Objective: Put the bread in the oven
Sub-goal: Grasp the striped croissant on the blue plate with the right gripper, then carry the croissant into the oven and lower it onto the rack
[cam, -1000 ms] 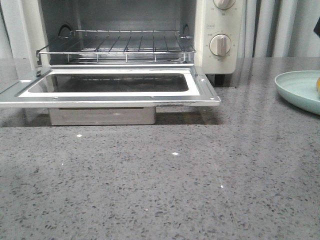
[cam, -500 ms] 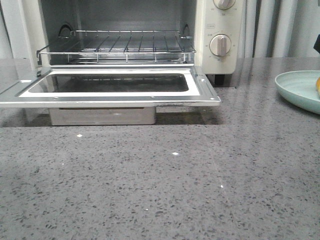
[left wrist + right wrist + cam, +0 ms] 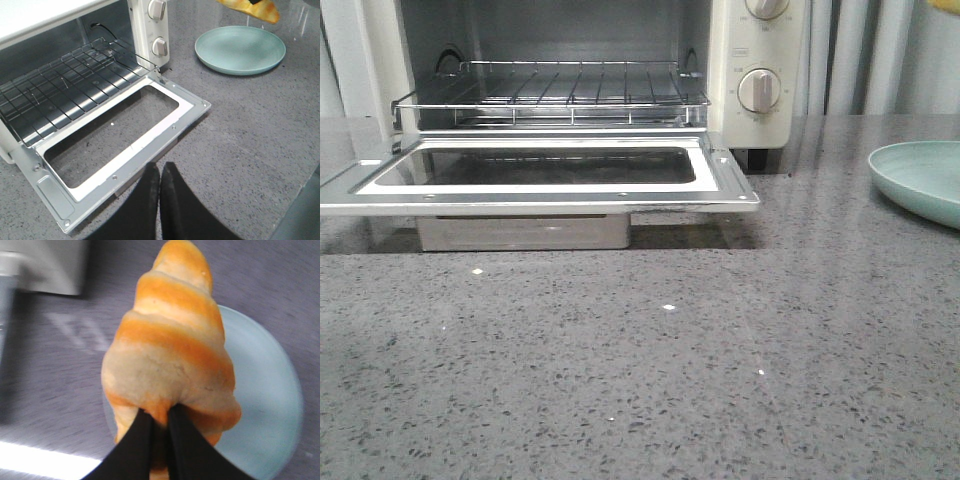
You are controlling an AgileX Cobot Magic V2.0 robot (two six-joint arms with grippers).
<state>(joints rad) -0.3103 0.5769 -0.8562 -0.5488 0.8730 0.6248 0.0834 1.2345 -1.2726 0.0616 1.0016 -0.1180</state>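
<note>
The bread [image 3: 175, 340], a golden-orange striped roll, hangs pinched at its wide end in my right gripper [image 3: 160, 415], which is shut on it above the pale green plate [image 3: 270, 405]. In the left wrist view the bread [image 3: 250, 7] is in the air above the plate [image 3: 240, 49]. The cream-white oven [image 3: 760, 60] stands at the back left with its glass door [image 3: 540, 165] dropped flat and its wire rack [image 3: 555, 90] bare. My left gripper [image 3: 159, 167] is shut and empty, just in front of the door's front edge [image 3: 150, 150]. Neither gripper shows in the front view.
The green plate [image 3: 920, 178] sits on the grey speckled counter [image 3: 640, 380] at the right of the oven, with nothing on the part in view. The open door overhangs the counter. Grey curtains [image 3: 860, 50] hang behind.
The bread's orange edge has left the plate at the right of the front view, and the dark gripper tip there has gone up out of frame. The oven has not moved.
</note>
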